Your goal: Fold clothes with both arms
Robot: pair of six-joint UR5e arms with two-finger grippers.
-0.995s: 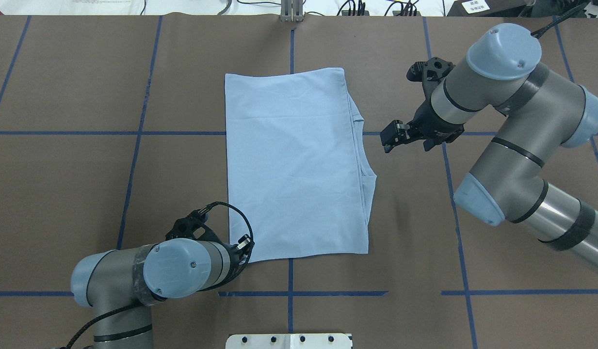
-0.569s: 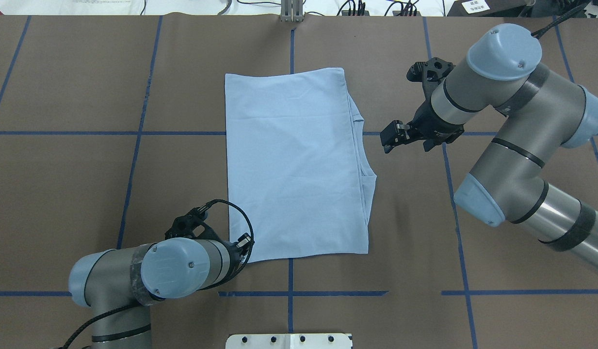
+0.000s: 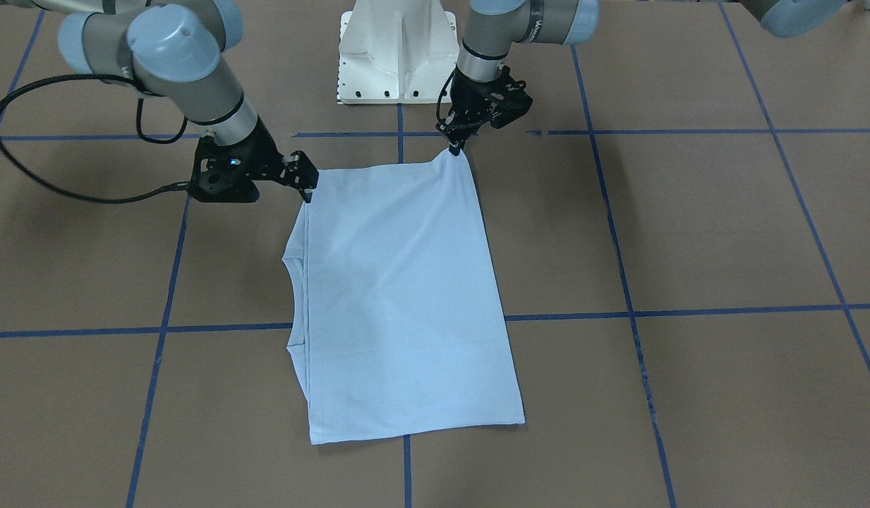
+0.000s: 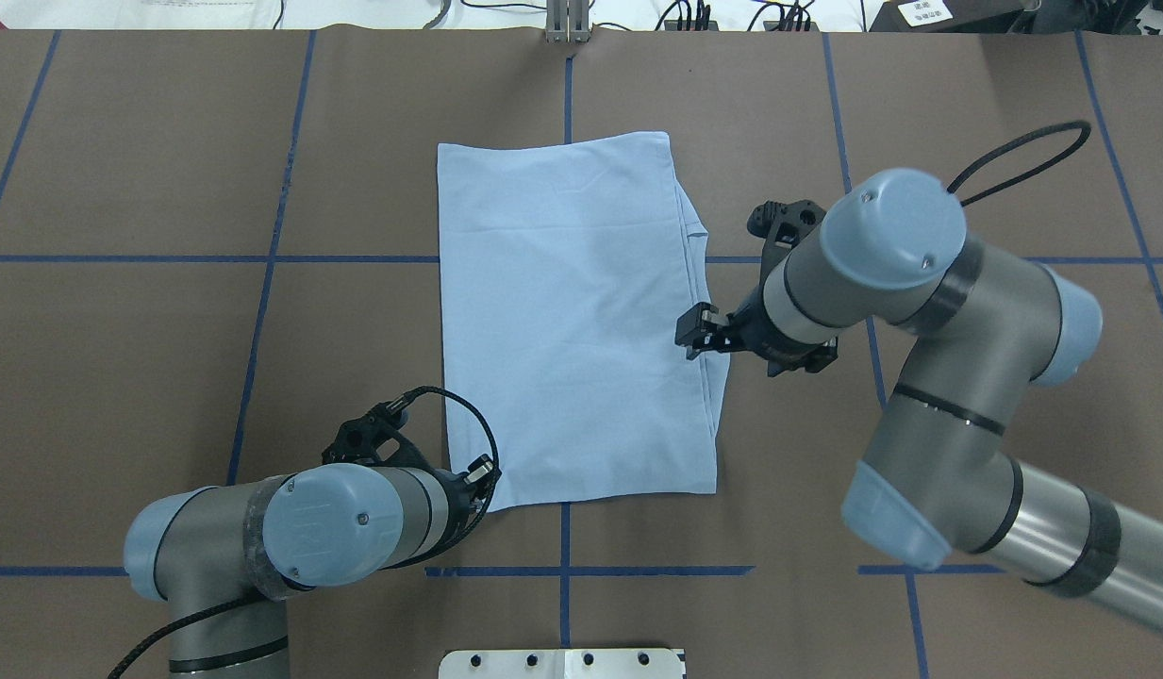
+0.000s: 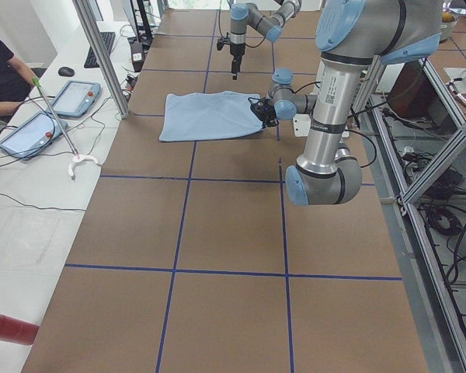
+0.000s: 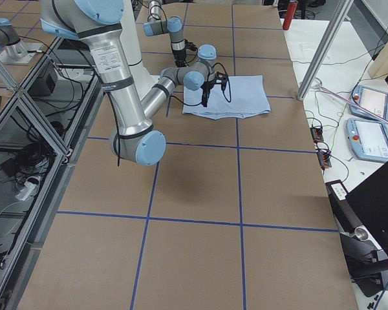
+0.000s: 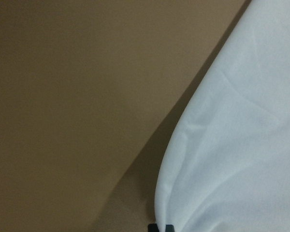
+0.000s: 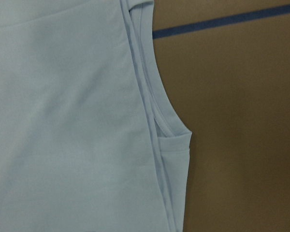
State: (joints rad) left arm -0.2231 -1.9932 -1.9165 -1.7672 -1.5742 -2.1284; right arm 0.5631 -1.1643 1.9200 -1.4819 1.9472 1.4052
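Brown, blue-taped table [image 4: 119, 377] under T-shirt [image 4: 562, 330]

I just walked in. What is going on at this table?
Two robot arms are folding a T-shirt, which already lies as a narrow rectangle on the table. The left gripper pinches a corner nearest the robot and holds it slightly raised. The right gripper hovers at the neckline edge, apparently open, not gripping yet.

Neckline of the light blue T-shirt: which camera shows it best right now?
The right wrist-mounted view: the neckline of the folded light blue T-shirt fills much of the frame, its layered edges sharp. The overhead and front-facing views show it small; the side views barely resolve it; the left wrist-mounted view misses it.
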